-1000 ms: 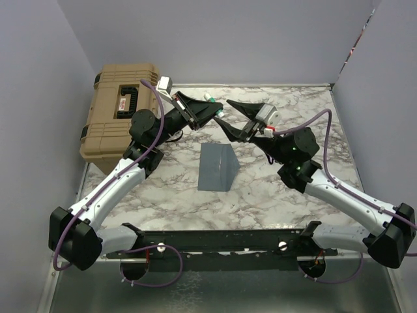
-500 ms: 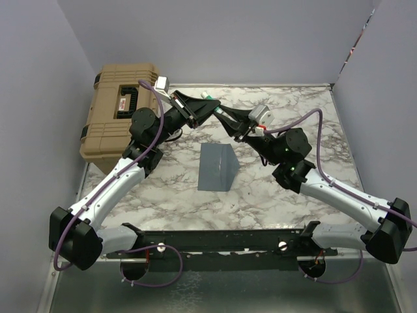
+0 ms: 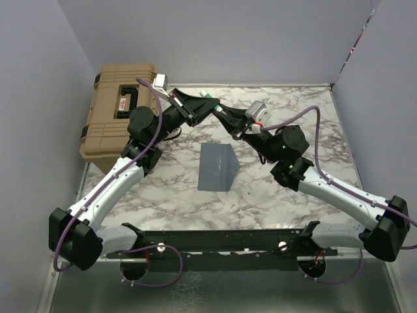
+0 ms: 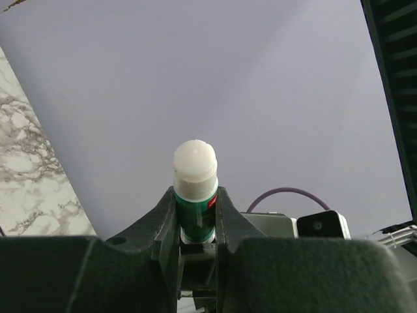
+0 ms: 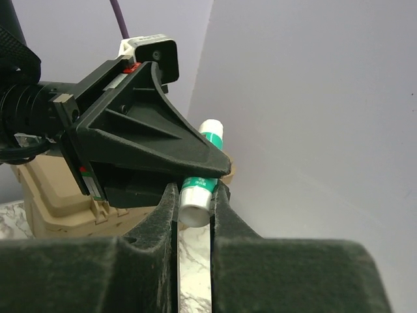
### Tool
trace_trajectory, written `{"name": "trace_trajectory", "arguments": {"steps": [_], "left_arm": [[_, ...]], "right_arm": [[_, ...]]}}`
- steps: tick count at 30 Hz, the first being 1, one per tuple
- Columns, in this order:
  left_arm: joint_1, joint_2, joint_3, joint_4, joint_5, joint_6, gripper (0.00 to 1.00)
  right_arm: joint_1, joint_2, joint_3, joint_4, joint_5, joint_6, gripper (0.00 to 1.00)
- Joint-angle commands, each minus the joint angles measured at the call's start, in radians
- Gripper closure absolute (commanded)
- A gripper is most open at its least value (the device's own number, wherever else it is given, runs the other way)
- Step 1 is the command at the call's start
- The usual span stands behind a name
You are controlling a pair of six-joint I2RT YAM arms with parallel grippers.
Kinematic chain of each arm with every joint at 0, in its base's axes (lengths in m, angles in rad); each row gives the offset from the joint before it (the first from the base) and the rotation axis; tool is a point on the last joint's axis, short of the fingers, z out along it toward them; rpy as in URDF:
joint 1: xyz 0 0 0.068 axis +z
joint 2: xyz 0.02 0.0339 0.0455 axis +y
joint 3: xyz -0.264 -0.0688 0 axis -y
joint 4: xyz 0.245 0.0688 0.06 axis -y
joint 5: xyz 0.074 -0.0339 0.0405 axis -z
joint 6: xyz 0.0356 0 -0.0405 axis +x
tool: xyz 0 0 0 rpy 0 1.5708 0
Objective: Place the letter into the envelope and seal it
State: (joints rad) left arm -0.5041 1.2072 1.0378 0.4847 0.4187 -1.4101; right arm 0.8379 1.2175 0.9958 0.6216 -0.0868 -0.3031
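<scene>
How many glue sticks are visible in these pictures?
1. The glue stick is in the air: the left gripper clamps its green body, the right gripper pinches one white end. Another could be hidden inside the hard case.

A slate blue-grey paper envelope (image 3: 214, 168) is seen only in the top view, laid flat near the middle of the marbled table top (image 3: 156, 192). Its long sides are set running away from the near edge, slightly skewed. A triangular flap is turned out along its right side, its tip pointing right; whether the flap lies flat cannot be told.
</scene>
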Motion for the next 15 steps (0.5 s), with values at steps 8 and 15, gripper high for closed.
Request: {"name": "trace_trajectory", "arguments": {"steps": [8,15], "left_arm": [[0.082,-0.102,0.000,-0.164,0.020,0.216,0.33],[0.127,-0.070,-0.014,-0.109,0.157,0.175,0.16]], "right_arm": [[-0.013,-0.044,0.019,-0.123,-0.010,0.039,0.99],[-0.016,-0.084,-0.021,-0.134,-0.055,0.079,0.99]]}}
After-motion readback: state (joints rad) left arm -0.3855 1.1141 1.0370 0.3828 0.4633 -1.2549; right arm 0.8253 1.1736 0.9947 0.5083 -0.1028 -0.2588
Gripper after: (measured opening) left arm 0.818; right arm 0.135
